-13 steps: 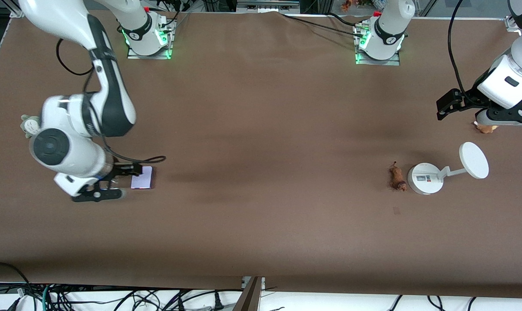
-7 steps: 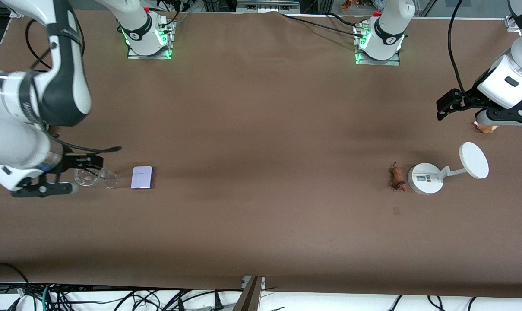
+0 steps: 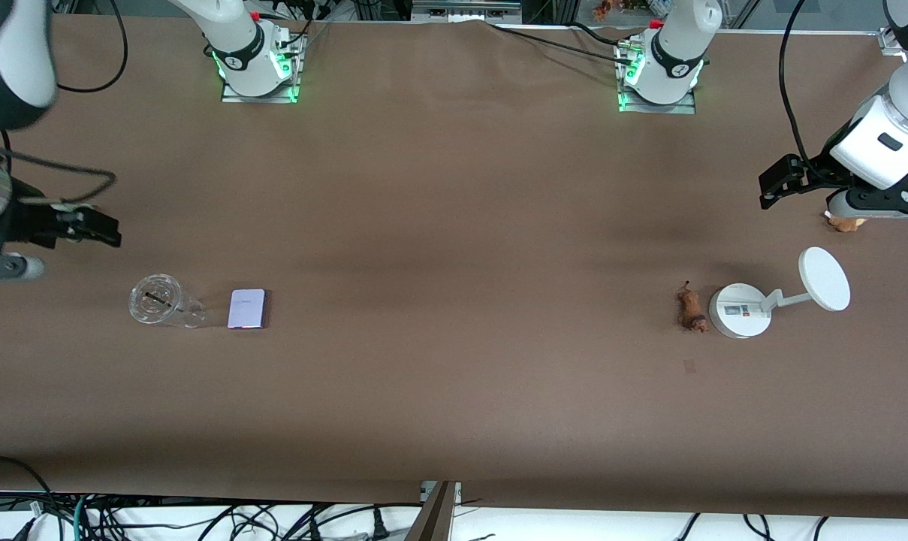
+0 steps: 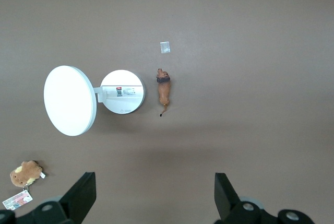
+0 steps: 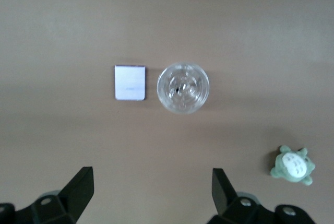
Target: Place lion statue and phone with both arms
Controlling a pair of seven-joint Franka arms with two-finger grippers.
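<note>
The lion statue [image 3: 692, 308] [image 4: 165, 91], a small orange-brown figurine, lies on the brown table beside the round base of a white stand [image 3: 739, 310]. The phone [image 3: 247, 309] [image 5: 130, 82], a pale lavender slab, lies flat beside a clear glass [image 3: 157, 302] toward the right arm's end. My right gripper [image 3: 3, 267] [image 5: 152, 179] hangs open and empty, high over the table's edge at that end, apart from the phone. My left gripper [image 3: 874, 204] [image 4: 155, 185] is open and empty over a brown plush, well away from the lion statue.
The white stand's disc [image 3: 825, 279] [image 4: 69, 100] sticks out from its base [image 4: 121, 92]. A brown plush with a card tag [image 3: 844, 222] [image 4: 25, 174] lies under the left gripper. A grey-green plush [image 5: 293, 165] and the glass [image 5: 183, 88] lie near the phone. A small tape scrap [image 3: 689, 366] lies by the lion.
My right arm has pulled back from beside the phone toward its end of the table and risen, uncovering the glass. The phone stayed put. The left arm has not moved.
</note>
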